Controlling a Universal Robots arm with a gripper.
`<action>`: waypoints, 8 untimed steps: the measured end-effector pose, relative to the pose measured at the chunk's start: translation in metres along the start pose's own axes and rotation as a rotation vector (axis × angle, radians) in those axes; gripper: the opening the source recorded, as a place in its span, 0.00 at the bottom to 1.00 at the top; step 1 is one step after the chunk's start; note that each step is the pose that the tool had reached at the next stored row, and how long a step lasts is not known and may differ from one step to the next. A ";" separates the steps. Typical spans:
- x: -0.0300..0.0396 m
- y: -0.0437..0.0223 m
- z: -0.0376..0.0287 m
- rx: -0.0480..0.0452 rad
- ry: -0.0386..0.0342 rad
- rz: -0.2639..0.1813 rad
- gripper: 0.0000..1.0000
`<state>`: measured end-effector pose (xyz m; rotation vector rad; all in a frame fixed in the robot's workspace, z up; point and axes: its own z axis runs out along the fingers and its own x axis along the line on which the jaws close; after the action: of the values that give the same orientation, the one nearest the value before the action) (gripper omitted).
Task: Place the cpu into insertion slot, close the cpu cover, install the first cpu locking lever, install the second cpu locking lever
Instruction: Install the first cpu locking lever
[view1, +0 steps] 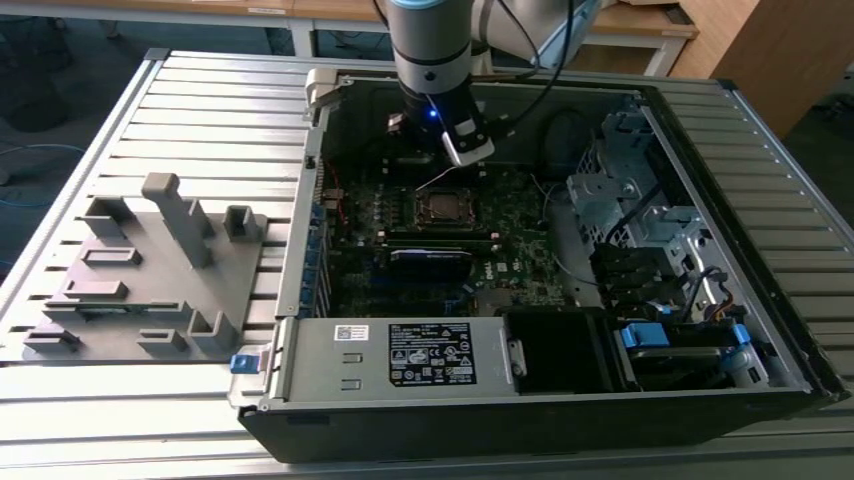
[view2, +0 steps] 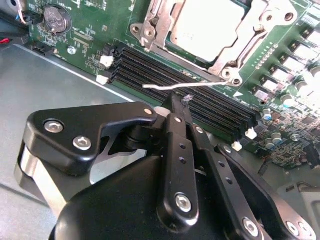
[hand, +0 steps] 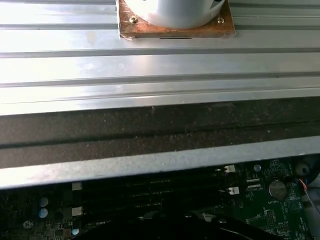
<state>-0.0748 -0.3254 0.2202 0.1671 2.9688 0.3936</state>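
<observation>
In the second wrist view the cpu shows its dull silver top through the window of the cpu cover, which lies flat over it. The insertion slot is hidden beneath them. A thin silver locking lever sticks out from the socket's corner, free over the black memory slots. My gripper is shut with nothing between its fingers, and its tip is close beside that lever. In the exterior view the gripper hangs inside the open case, just behind the cpu cover, with the lever between them.
Long black memory slots run beside the socket, with a coin cell near the board's edge. The case holds a power supply at the front and drive cages on the exterior view's right. A grey fixture stands on the slatted table at its left.
</observation>
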 end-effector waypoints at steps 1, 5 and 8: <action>-0.0001 -0.0005 -0.0003 0.0000 0.0000 0.000 0.10; -0.0005 -0.0023 -0.0017 -0.0002 0.0000 0.000 0.10; -0.0008 -0.0025 -0.0037 -0.0024 0.0001 0.000 0.10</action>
<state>-0.0748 -0.3288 0.2232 0.1674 2.9684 0.3972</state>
